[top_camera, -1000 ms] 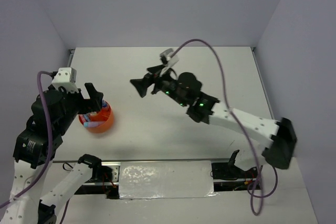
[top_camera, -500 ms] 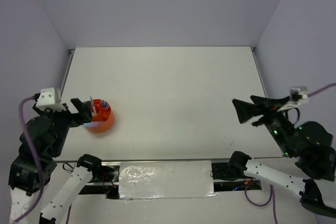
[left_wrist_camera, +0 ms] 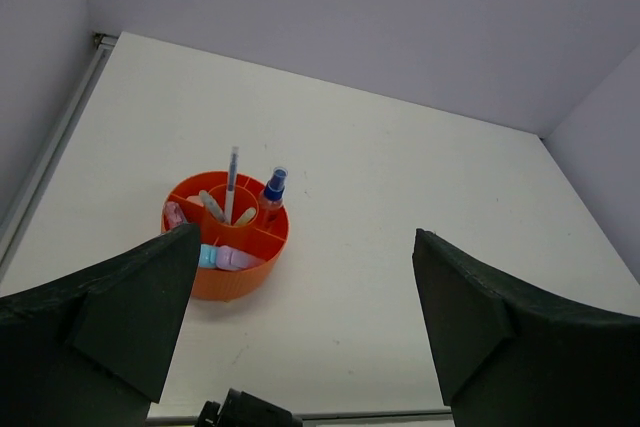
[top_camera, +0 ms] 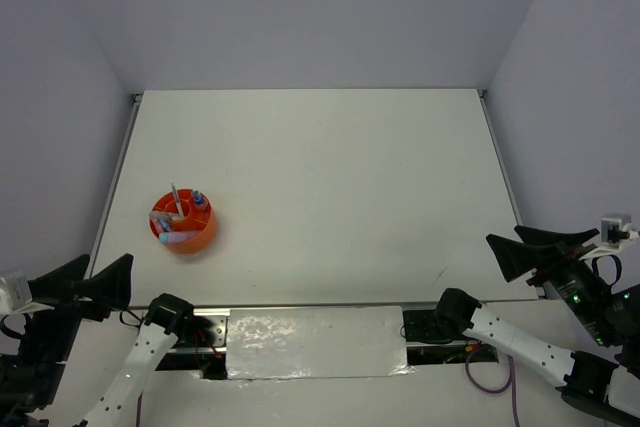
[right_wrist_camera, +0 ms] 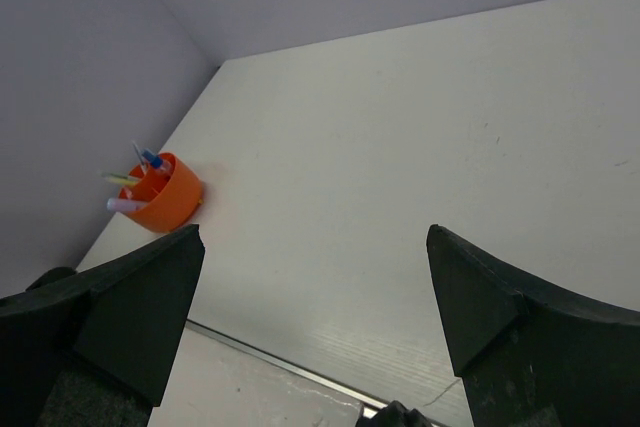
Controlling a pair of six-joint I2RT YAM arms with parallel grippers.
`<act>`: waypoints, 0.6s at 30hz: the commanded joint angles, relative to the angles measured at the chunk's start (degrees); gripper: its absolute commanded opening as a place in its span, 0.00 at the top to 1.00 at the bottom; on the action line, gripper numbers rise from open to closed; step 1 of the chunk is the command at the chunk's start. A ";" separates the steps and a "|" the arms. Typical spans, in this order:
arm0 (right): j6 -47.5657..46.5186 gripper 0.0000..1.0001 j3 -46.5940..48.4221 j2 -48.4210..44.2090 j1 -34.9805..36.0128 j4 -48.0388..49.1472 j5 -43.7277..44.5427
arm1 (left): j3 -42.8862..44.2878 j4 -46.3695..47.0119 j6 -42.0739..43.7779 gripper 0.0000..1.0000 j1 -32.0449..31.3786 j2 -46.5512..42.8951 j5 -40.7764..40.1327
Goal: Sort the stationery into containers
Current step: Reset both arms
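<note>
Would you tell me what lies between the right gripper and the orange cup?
Nothing; the top external view shows only bare table between right gripper and orange cup.

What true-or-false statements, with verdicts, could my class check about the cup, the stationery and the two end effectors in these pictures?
1. The orange cup stands upright on the left part of the table. True.
2. The left end effector is shut on a pen. False: it is open and holds nothing.
3. Several pieces lie loose on the table. False: all the stationery in view sits inside the cup.
4. The right end effector is open and empty. True.
5. A thin pen sticks up above the cup's rim. True.
6. The cup is one undivided space. False: inner walls split it into compartments.
</note>
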 commanded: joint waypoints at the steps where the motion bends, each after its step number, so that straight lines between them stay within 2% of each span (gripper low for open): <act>1: 0.51 0.00 0.98 -1.58 0.11 -2.31 -0.80 | -0.09 -1.57 -2.13 0.01 -0.18 -2.08 -0.24; 11: -0.10 0.00 0.37 -0.88 0.11 -1.70 -0.19 | -0.97 -1.57 -2.48 0.01 -0.18 -2.53 -0.33; 18: -0.98 0.00 -3.41 0.35 0.11 1.29 0.87 | -4.13 -0.16 -1.87 0.01 -0.18 -3.93 -2.26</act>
